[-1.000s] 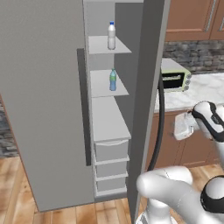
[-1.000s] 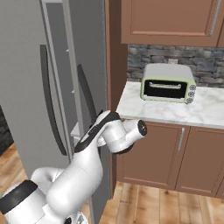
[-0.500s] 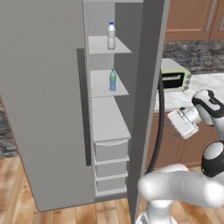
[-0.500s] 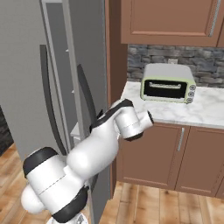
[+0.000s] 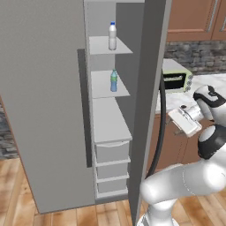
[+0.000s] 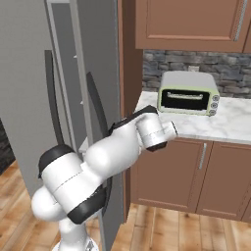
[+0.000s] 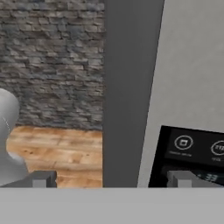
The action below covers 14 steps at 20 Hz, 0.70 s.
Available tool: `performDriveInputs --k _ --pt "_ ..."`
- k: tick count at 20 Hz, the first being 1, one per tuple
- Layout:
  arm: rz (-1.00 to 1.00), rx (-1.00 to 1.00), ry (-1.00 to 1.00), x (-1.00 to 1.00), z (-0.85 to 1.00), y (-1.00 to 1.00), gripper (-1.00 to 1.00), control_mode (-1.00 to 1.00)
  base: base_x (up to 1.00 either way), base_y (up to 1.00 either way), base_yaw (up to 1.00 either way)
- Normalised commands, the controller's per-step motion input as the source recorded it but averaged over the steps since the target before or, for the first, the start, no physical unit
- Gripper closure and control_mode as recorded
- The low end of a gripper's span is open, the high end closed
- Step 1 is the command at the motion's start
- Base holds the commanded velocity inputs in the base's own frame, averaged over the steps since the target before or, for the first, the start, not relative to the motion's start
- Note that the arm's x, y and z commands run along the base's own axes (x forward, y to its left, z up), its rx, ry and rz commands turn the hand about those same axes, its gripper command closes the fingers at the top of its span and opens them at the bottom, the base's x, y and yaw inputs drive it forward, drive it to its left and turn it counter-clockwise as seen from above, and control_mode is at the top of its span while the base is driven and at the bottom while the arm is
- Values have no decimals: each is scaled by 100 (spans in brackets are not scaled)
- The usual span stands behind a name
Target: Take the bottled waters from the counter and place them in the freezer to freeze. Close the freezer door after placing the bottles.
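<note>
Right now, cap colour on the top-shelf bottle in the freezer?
Blue, on the top-shelf bottle; clearest in the left base view.

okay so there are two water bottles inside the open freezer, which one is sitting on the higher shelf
The whitish bottle with the blue cap stands on the top shelf of the freezer. The other, bluish bottle stands one shelf below it.

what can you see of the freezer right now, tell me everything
The tall plain grey freezer stands beside the brown wooden cabinets with one door swung open, edge-on in the left base view. Inside are flat grey shelves above three stacked drawers. A small clear-whitish bottle with a blue cap stands upright on the top shelf, a second on the shelf below. Long dark vertical handles run down the doors.
</note>
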Motion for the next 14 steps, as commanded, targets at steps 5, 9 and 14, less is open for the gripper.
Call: performDriveInputs --k 5,9,14 --pt "-33 9 0 12 -5 1 -100 -100 0 0 0" --pt "-27 28 0 -10 0 6 -100 -100 0 0 0" --pt "-7 14 3 -18 0 38 -100 -100 0 0 0"
